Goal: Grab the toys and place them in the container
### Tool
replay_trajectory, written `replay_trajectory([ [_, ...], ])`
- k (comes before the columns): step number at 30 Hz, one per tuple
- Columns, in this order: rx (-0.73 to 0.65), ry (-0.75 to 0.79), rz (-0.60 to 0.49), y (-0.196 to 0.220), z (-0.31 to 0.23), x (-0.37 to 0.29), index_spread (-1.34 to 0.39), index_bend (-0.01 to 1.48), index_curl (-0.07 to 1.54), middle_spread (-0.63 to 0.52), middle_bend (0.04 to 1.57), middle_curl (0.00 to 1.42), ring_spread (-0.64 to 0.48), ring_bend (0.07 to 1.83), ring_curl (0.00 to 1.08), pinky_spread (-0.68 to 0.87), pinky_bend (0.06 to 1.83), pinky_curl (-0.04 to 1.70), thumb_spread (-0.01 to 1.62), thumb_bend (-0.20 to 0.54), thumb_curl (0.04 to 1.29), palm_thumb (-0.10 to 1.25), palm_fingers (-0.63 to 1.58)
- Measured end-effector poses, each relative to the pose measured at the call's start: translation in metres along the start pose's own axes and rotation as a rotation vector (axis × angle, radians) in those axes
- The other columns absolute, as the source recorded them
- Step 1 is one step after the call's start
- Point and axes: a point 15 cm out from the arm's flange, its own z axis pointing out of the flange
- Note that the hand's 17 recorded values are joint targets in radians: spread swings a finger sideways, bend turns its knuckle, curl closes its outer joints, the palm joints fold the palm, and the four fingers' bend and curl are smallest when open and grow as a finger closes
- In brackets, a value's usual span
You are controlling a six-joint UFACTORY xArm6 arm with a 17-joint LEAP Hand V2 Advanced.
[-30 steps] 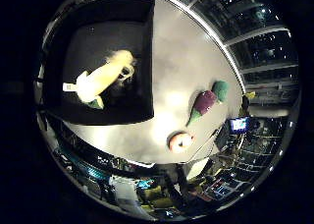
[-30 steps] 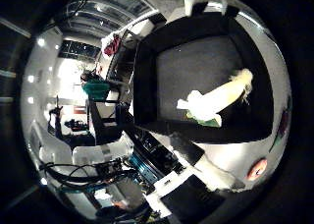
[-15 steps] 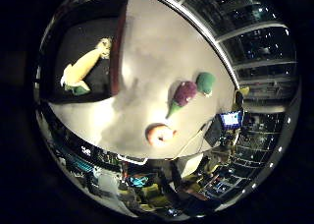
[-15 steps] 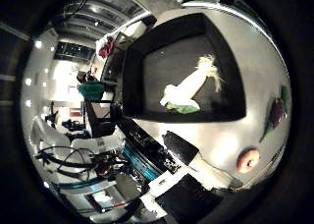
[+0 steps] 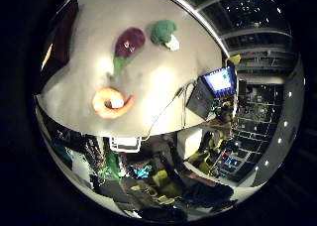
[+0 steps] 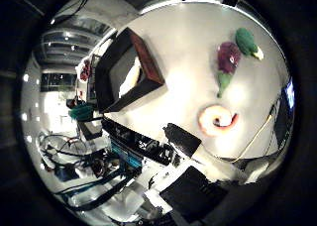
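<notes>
Three toys lie on the white table [image 5: 158,77]: a purple eggplant toy [image 5: 127,44], a green broccoli toy [image 5: 163,32] beside it, and an orange and white shrimp-like toy [image 5: 111,101] nearer the table's edge. The black container [image 6: 127,69] stands on the table away from them, with a pale yellow toy [image 6: 130,79] inside it. In the right thumb side palm view the eggplant toy [image 6: 227,59], broccoli toy [image 6: 245,42] and shrimp-like toy [image 6: 218,119] also show.
A lit screen [image 5: 218,82] stands just past the table's edge. Desks, chairs and equipment [image 5: 149,167] crowd the room beyond the table. A dark-red outer wall of the container [image 6: 149,53] faces the toys.
The whole picture has shifted: the camera has moved away from the container and over the three loose toys, which now look larger. The container has slid towards the view's edge.
</notes>
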Motion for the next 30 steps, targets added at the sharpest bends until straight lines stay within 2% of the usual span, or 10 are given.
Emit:
replay_trajectory([
  [5, 0.004, 0.006, 0.042, 0.013, 0.013, 0.034, -0.42, 0.16, 0.27, -0.03, 0.29, 0.33, 0.09, 0.33, 0.23, 0.40, 0.39, 0.29, 1.01, -0.025, 0.31, 0.61, 0.22],
  [15, -0.043, -0.032, 0.117, 0.025, 0.090, 0.083, -0.40, 0.15, 0.25, -0.03, 0.30, 0.33, 0.08, 0.36, 0.24, 0.40, 0.39, 0.29, 1.02, -0.025, 0.31, 0.61, 0.22],
  [30, -0.113, -0.092, 0.125, 0.039, 0.142, 0.077, -0.37, 0.15, 0.24, 0.00, 0.29, 0.34, 0.11, 0.37, 0.24, 0.39, 0.45, 0.30, 1.01, -0.026, 0.30, 0.57, 0.13],
])
